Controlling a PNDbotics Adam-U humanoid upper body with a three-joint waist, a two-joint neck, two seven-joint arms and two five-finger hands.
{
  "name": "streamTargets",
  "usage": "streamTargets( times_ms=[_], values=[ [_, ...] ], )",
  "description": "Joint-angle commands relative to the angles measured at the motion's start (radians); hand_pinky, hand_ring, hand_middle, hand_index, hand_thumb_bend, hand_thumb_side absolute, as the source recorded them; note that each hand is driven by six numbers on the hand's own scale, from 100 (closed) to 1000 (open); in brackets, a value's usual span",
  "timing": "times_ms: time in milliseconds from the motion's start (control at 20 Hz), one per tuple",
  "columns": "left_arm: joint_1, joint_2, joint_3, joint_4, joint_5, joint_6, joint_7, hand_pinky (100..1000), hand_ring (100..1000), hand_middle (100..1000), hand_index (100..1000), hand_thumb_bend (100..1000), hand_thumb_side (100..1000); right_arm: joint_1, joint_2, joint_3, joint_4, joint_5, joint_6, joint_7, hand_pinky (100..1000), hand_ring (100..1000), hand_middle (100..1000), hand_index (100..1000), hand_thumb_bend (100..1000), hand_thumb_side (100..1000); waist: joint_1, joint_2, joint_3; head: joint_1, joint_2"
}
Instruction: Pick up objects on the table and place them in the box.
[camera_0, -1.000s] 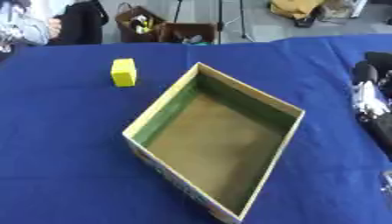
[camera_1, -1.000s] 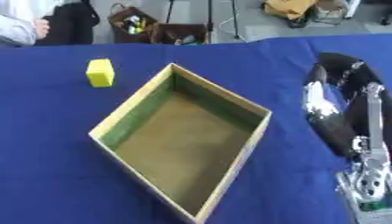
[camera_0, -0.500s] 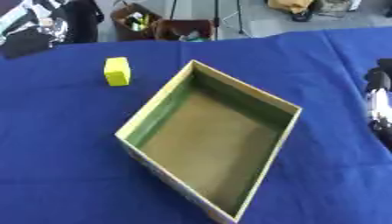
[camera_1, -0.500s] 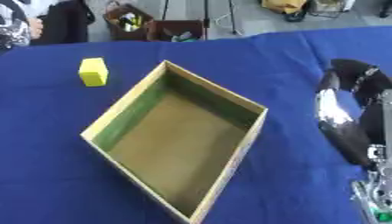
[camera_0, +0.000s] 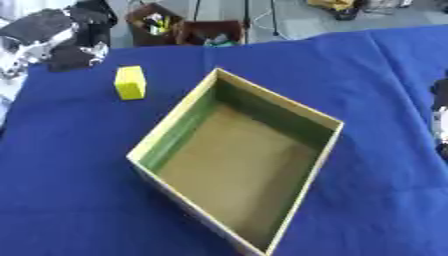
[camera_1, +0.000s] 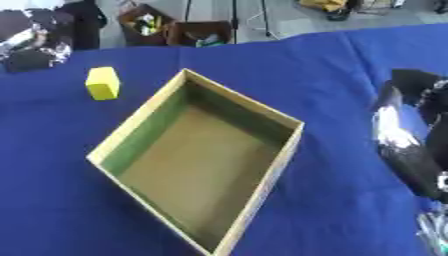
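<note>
We find no readable writing, labels, brands or numbers on the box (camera_0: 188, 117), the yellow block (camera_0: 129, 82) or the blue cloth (camera_0: 79, 165).

A table (camera_0: 367, 75) covered by a blue cloth is seen. An open box (camera_0: 325, 121) is set at its middle, and a yellow block (camera_0: 129, 82) is placed far left of it, apart.

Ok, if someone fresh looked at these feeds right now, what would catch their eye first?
Probably the open box, sitting askew in the middle of the blue table with nothing visible inside it. Next, the small yellow block standing apart from the box toward the far left. The left hand shows blurred at the upper left, beyond the block, and the right arm lies along the right edge.
</note>
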Motion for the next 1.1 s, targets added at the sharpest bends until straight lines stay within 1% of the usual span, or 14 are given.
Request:
streamTargets(
  times_ms=[50,150,200,300,550,700,800,900,950,1000,1050,1100],
  values=[
    [-0.031,0.018,0.022,0.026,-0.046,-0.035,-0.057,785,912,955,1000,593,1000,-0.012,-0.029,-0.001,-0.015,-0.007,-0.010,0.003,726,678,608,738,100,422,0.002,-0.017,-0.006,0.017,-0.017],
    [-0.035,0.016,0.034,0.042,-0.049,-0.049,-0.097,803,925,964,1000,652,1000,-0.013,-0.030,-0.001,-0.015,-0.006,-0.010,0.003,726,678,608,738,100,421,0.007,-0.013,-0.012,0.022,-0.023],
    [-0.036,0.016,0.039,0.048,-0.042,-0.056,-0.114,830,949,977,1000,655,1000,-0.013,-0.031,-0.001,-0.015,-0.005,-0.009,0.003,726,678,608,738,100,421,0.009,-0.011,-0.015,0.023,-0.027],
    [-0.037,0.018,0.045,0.050,-0.031,-0.063,-0.136,842,957,1000,1000,646,1000,-0.014,-0.032,-0.001,-0.015,-0.003,-0.009,0.003,727,678,608,738,100,421,0.012,-0.006,-0.020,0.026,-0.033],
    [-0.045,0.017,0.058,0.052,-0.047,-0.049,-0.167,845,955,1000,1000,634,1000,-0.016,-0.033,0.004,-0.015,0.002,-0.009,0.007,727,678,608,738,100,422,0.018,0.007,-0.035,0.035,-0.044],
    [-0.052,0.026,0.063,0.036,-0.058,-0.049,-0.155,842,950,1000,1000,597,998,-0.013,-0.033,0.005,-0.015,0.006,-0.007,0.009,728,678,607,738,100,422,0.019,0.010,-0.038,0.037,-0.045],
    [-0.057,0.034,0.063,0.028,-0.064,-0.051,-0.146,843,952,1000,1000,587,975,-0.012,-0.033,0.008,-0.015,0.008,-0.006,0.012,729,678,607,738,100,423,0.021,0.013,-0.039,0.040,-0.044],
    [-0.058,0.040,0.064,0.030,-0.069,-0.054,-0.155,844,951,1000,1000,561,933,-0.013,-0.033,0.011,-0.015,0.010,-0.004,0.016,729,675,604,738,100,424,0.025,0.015,-0.042,0.045,-0.047],
    [-0.059,0.044,0.066,0.033,-0.071,-0.053,-0.164,848,954,1000,1000,516,882,-0.014,-0.033,0.012,-0.015,0.011,-0.004,0.018,729,673,603,738,100,424,0.027,0.017,-0.044,0.047,-0.049],
    [-0.060,0.048,0.068,0.036,-0.073,-0.052,-0.175,850,956,1000,1000,497,861,-0.014,-0.033,0.013,-0.015,0.012,-0.004,0.019,729,673,602,738,100,424,0.028,0.018,-0.046,0.049,-0.050],
    [-0.061,0.051,0.070,0.036,-0.074,-0.051,-0.184,852,958,1000,1000,446,814,-0.014,-0.033,0.014,-0.015,0.013,-0.003,0.019,730,672,602,738,100,424,0.029,0.020,-0.048,0.051,-0.051],
    [-0.062,0.054,0.072,0.037,-0.073,-0.049,-0.194,855,961,1000,1000,414,786,-0.013,-0.033,0.014,-0.015,0.014,-0.002,0.020,730,672,602,738,100,424,0.030,0.021,-0.049,0.052,-0.052]
  ],
)
